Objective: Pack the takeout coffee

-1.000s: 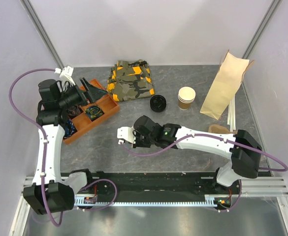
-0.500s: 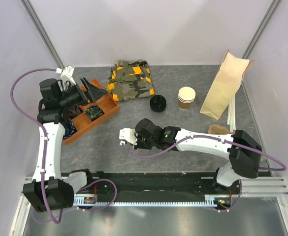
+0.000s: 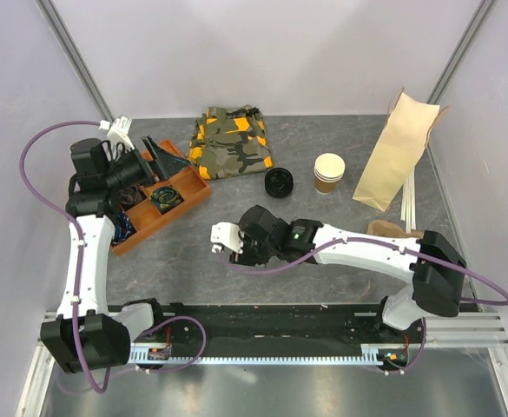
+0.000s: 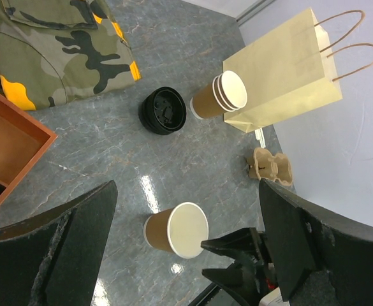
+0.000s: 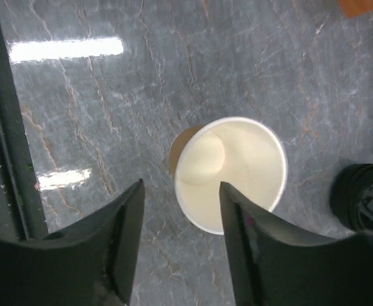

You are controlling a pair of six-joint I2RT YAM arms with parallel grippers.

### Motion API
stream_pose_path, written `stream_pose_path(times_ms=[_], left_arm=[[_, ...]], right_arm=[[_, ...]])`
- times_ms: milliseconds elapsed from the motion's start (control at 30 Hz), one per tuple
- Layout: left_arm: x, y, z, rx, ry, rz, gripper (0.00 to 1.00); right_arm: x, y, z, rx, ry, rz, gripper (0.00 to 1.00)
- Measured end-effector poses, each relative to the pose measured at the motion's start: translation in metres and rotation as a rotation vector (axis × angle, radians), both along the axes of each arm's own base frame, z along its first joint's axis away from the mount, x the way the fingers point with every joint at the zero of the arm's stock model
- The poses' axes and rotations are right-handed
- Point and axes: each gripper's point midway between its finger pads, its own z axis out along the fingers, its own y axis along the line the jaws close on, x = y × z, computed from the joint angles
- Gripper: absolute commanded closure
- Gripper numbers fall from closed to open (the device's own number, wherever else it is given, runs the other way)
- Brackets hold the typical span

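The small brown paper cup (image 5: 231, 172) stands upright and lidless on the grey marbled worktop (image 5: 109, 95), its pale inside showing. It sits just below and ahead of the right fingers (image 5: 125, 248). One finger overlaps the cup's rim in the right wrist view and the other stands off to its side. The cup is probably set on bare worktop so that it can be capped from above.

The right fingers are parted about halfway and hold nothing. Whether the nearer one brushes the rim, I cannot tell.

The round black plastic lids lie nested in a pile, well beyond those fingers. They are just beside the stack of lidless tan paper cups (image 4: 219, 97), so the coffee is not yet assembled. Past the stack, a tan paper bag with twisted handles (image 4: 282, 70) stands upright, and it looks like the place to pack into. A small pulp cup carrier (image 4: 269, 167) rests near it.

The left fingers (image 4: 78, 242) are spread fully wide and empty, hanging high off to the left. An orange wooden tray (image 4: 7, 137) and a folded camouflage cloth (image 4: 58, 51) lie under and beyond them.
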Motion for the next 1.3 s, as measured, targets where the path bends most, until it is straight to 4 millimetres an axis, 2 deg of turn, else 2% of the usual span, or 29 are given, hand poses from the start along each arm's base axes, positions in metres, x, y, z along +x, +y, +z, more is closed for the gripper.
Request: stream_pose_path(times_ms=[33,67,133,200,267,333,400,467,533,567,667,833,967,1133,1300], left_arm=[[0.0,0.0,0.0,0.0,0.002,0.0,0.0],[0.001,0.0,-0.001,-0.001,0.003,0.0,0.0],[0.001,0.0,-0.002,-0.002,0.008,-0.001,0.0],[0.002,0.0,-0.004,-0.004,0.016,-0.004,0.0],[0.003,0.0,-0.006,-0.006,0.021,-0.006,0.0],[0.005,0.0,-0.007,-0.007,0.026,-0.007,0.0],[0.006,0.0,-0.007,-0.008,0.028,-0.007,0.0],[0.009,0.001,-0.008,-0.009,0.029,-0.007,0.01],[0.01,0.001,-0.009,-0.012,0.035,-0.006,0.01],[0.011,0.001,-0.01,-0.013,0.036,-0.006,0.02],[0.013,0.001,-0.013,-0.016,0.046,-0.006,0.02],[0.015,0.0,-0.014,-0.028,0.056,-0.01,0.04],[0.015,-0.002,-0.013,-0.038,0.057,-0.021,0.04],[0.017,-0.002,-0.012,-0.041,0.054,-0.025,0.05],[0.021,-0.002,-0.016,-0.051,0.07,-0.027,0.06]], right_arm=[[0.002,-0.001,0.005,-0.004,0.006,-0.006,0.31],[0.003,0.001,0.015,0.0,0.015,-0.006,0.29],[0.008,0.008,0.042,0.036,0.026,-0.01,0.19],[0.02,0.017,0.087,0.118,0.027,-0.012,0.13],[0.034,0.019,0.122,0.195,0.026,-0.027,0.05],[0.056,0.009,0.153,0.265,0.034,-0.068,0.03],[0.085,-0.011,0.169,0.292,0.036,-0.14,0.02],[0.127,-0.039,0.176,0.304,0.038,-0.254,0.05],[0.166,-0.065,0.17,0.291,0.055,-0.369,0.14],[0.185,-0.078,0.159,0.273,0.071,-0.432,0.17],[0.21,-0.099,0.119,0.195,0.135,-0.534,0.31],[0.221,-0.108,0.058,0.066,0.219,-0.605,0.41],[0.229,-0.113,0.024,0.006,0.257,-0.645,0.46],[0.239,-0.121,0.0,-0.028,0.276,-0.699,0.47],[0.247,-0.124,-0.009,-0.037,0.263,-0.731,0.47]])
